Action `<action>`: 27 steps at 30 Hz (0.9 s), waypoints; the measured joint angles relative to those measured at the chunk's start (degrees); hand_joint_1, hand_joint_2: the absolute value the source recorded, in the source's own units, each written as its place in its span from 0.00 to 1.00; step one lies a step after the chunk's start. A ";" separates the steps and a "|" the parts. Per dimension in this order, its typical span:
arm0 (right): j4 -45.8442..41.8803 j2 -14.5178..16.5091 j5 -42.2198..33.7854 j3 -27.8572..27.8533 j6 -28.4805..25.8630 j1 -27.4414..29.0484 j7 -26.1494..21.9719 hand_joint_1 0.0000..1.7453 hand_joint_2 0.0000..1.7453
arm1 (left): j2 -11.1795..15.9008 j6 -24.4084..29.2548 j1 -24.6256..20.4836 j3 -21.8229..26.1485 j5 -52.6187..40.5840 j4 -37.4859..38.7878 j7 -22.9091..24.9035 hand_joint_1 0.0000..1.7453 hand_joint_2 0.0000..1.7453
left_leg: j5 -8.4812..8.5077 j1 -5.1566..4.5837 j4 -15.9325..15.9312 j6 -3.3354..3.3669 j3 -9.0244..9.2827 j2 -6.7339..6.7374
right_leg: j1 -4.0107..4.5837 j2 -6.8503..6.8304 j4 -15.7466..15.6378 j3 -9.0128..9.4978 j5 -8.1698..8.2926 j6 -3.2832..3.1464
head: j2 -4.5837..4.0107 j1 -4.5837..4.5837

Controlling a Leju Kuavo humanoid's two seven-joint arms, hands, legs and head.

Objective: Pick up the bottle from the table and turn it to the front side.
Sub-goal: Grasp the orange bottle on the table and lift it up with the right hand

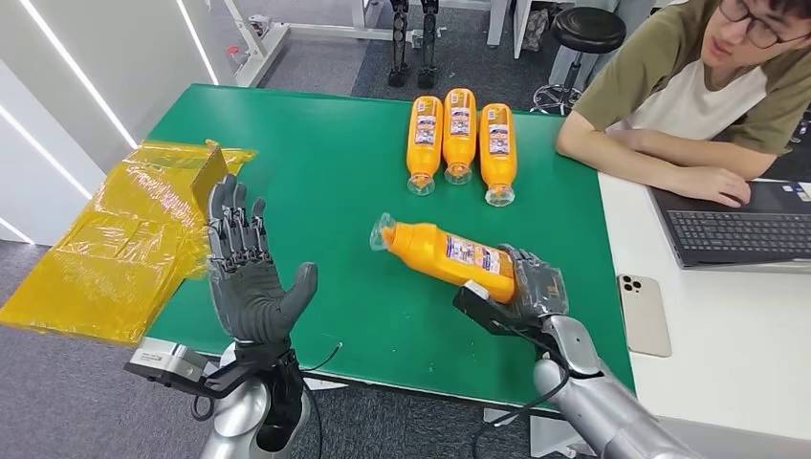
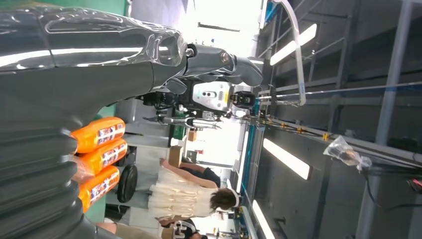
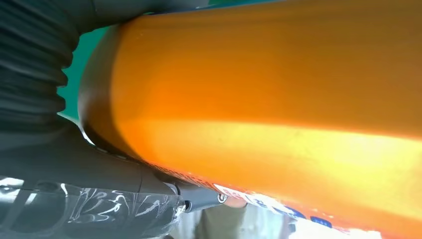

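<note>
My right hand (image 1: 521, 292) grips the base end of an orange bottle (image 1: 445, 253) and holds it tilted above the green table (image 1: 325, 172), clear cap toward the table's middle and label facing up. Up close in the right wrist view the orange bottle (image 3: 268, 94) lies against my right hand (image 3: 74, 169). My left hand (image 1: 251, 273) is raised over the table's near left edge, fingers up and spread, holding nothing. The left hand (image 2: 74, 99) shows as a dark bulk in the left wrist view.
Three more orange bottles (image 1: 459, 139) lie side by side at the table's far side, also visible as orange bottles (image 2: 99, 159). Yellow plastic bags (image 1: 115, 249) hang off the left edge. A person (image 1: 689, 105) sits at the right by a laptop (image 1: 741, 229) and phone (image 1: 643, 314).
</note>
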 joint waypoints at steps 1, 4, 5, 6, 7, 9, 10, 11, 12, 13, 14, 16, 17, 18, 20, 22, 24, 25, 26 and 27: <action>-1.32 0.83 -1.14 -1.81 -2.38 1.15 -1.33 1.00 1.00 | -0.02 0.04 -0.02 0.00 0.00 0.15 0.00 0.00 1.00 | 0.00 0.00 0.00 0.00 -0.03 -0.02 | 0.00 -0.02 0.00 -0.02 -0.02 0.01 | 0.00 0.01; -6.01 3.63 -5.16 -8.57 -8.51 5.30 -8.82 1.00 1.00 | -0.08 -0.44 -0.52 -0.07 0.48 2.09 0.00 0.00 1.00 | -0.01 0.00 -0.01 0.00 -0.12 -0.04 | -0.01 -0.04 -0.01 -0.09 -0.05 0.01 | 0.00 0.02; -7.58 4.68 -6.15 -11.05 -9.59 6.75 -12.01 1.00 1.00 | -0.12 -0.91 -0.88 -0.12 0.75 3.34 0.01 0.00 1.00 | -0.01 -0.01 -0.01 0.00 -0.15 -0.04 | -0.01 -0.04 -0.01 -0.11 -0.05 0.01 | 0.00 0.02; -8.95 5.70 -6.65 -13.28 -9.89 7.99 -14.85 1.00 1.00 | -0.17 -1.47 -1.26 -0.19 1.03 4.69 0.02 0.00 1.00 | -0.01 -0.01 -0.01 0.01 -0.17 -0.02 | -0.02 -0.03 -0.01 -0.12 -0.05 0.01 | 0.00 0.02; -10.27 6.72 -6.90 -15.46 -9.94 9.20 -17.35 1.00 1.00 | -0.26 -2.01 -1.62 -0.26 1.29 6.00 0.04 0.00 1.00 | -0.01 -0.01 -0.01 0.01 -0.18 0.00 | -0.02 -0.01 -0.02 -0.14 -0.05 0.01 | 0.00 0.02; -12.87 8.94 -7.36 -19.43 -9.97 11.62 -21.52 1.00 1.00 | -0.45 -3.48 -2.18 -0.44 2.12 8.39 0.28 0.00 1.00 | -0.02 -0.02 0.00 0.01 -0.18 0.03 | -0.02 0.01 -0.02 -0.18 -0.04 0.01 | 0.00 0.00; -14.07 9.99 -7.63 -21.06 -9.97 12.79 -23.03 1.00 1.00 | -0.54 -4.67 -2.44 -0.58 2.71 9.55 0.64 0.00 1.00 | -0.02 -0.02 0.00 0.01 -0.18 0.02 | -0.02 0.00 -0.03 -0.18 -0.04 0.01 | 0.00 0.00; -15.15 10.87 -7.86 -22.42 -9.97 13.87 -24.18 1.00 1.00 | -0.60 -6.01 -2.69 -0.79 3.25 10.68 1.11 0.00 1.00 | -0.01 -0.02 0.00 0.01 -0.19 0.00 | -0.02 -0.01 -0.03 -0.19 -0.04 0.01 | 0.00 -0.01; -16.08 11.62 -7.92 -23.48 -9.97 14.84 -24.91 1.00 1.00 | -0.63 -7.38 -2.93 -1.07 3.71 11.73 1.67 0.00 1.00 | -0.01 -0.02 0.00 0.01 -0.19 -0.01 | -0.02 -0.02 -0.03 -0.20 -0.04 0.01 | 0.00 -0.01; -16.88 12.23 -7.77 -24.20 -9.97 15.69 -25.24 1.00 1.00 | -0.68 -8.67 -3.17 -1.41 4.08 12.73 2.20 0.00 1.00 | -0.01 -0.02 0.00 0.01 -0.19 0.01 | -0.02 0.00 -0.03 -0.20 -0.04 0.01 | 0.00 -0.01; -17.64 12.70 -7.42 -24.70 -9.97 16.51 -25.32 1.00 1.00 | -0.73 -9.77 -3.39 -1.79 4.50 13.69 2.73 0.00 1.00 | -0.02 -0.02 0.00 0.00 -0.19 0.04 | -0.02 0.03 -0.03 -0.21 -0.04 0.01 | 0.00 -0.01; -19.15 13.50 -6.45 -25.14 -9.97 18.24 -24.70 1.00 1.00 | -0.89 -12.11 -3.84 -2.57 6.07 15.68 4.04 0.00 1.00 | -0.03 -0.02 0.00 0.00 -0.19 0.09 | -0.02 0.07 -0.03 -0.24 -0.04 0.01 | 0.00 -0.01; -19.88 13.81 -5.90 -25.19 -9.97 19.12 -24.12 1.00 1.00 | -0.96 -13.40 -4.06 -2.97 7.04 16.66 4.79 0.00 1.00 | -0.03 -0.02 0.00 -0.01 -0.20 0.09 | -0.02 0.08 -0.03 -0.25 -0.04 0.01 | 0.00 -0.02; -20.52 14.04 -5.31 -25.14 -9.97 19.93 -23.35 1.00 1.00 | -1.02 -14.69 -4.28 -3.42 7.90 17.57 5.45 0.00 1.00 | -0.03 -0.02 0.00 -0.01 -0.20 0.08 | -0.02 0.07 -0.03 -0.25 -0.04 0.01 | 0.00 -0.02; -21.54 14.31 -4.11 -24.62 -9.97 21.20 -21.29 1.00 1.00 | -1.07 -16.49 -4.77 -4.56 8.73 19.17 6.27 0.00 1.00 | -0.04 -0.02 0.00 -0.01 -0.21 0.09 | -0.02 0.07 -0.03 -0.26 -0.05 0.01 | 0.00 -0.03; -22.16 14.33 -2.63 -23.39 -9.91 22.17 -17.98 1.00 1.00 | -1.09 -17.24 -5.24 -5.88 8.90 20.45 6.53 0.00 1.00 | -0.04 -0.02 0.00 -0.01 -0.21 0.11 | -0.02 0.10 -0.03 -0.27 -0.05 0.01 | 0.00 -0.03; -22.37 14.20 -1.12 -21.50 -9.74 22.99 -14.14 1.00 1.00 | -1.10 -17.61 -5.64 -7.22 8.98 21.24 6.60 0.00 1.00 | -0.04 -0.02 0.00 -0.01 -0.21 0.13 | -0.02 0.13 -0.03 -0.28 -0.05 0.01 | 0.00 -0.03; -22.37 14.09 -0.37 -20.49 -9.56 23.32 -12.51 1.00 1.00 | -1.10 -17.73 -5.80 -7.82 9.01 21.47 6.59 0.00 1.00 | -0.04 -0.02 0.00 -0.01 -0.21 0.13 | -0.02 0.14 -0.03 -0.28 -0.05 0.01 | 0.00 -0.03; -22.37 13.93 0.38 -19.42 -9.25 23.61 -11.17 1.00 1.00 | -1.09 -17.86 -5.95 -8.38 9.04 21.66 6.58 0.00 1.00 | -0.04 -0.02 0.00 -0.01 -0.21 0.13 | -0.02 0.14 -0.03 -0.29 -0.05 0.01 | 0.00 -0.04; -22.36 13.75 1.18 -18.44 -8.71 23.83 -10.00 1.00 1.00 | -1.09 -18.01 -6.08 -8.83 9.10 21.83 6.57 0.00 1.00 | -0.04 -0.02 0.00 -0.01 -0.21 0.13 | -0.02 0.15 -0.03 -0.29 -0.04 0.01 | 0.00 -0.04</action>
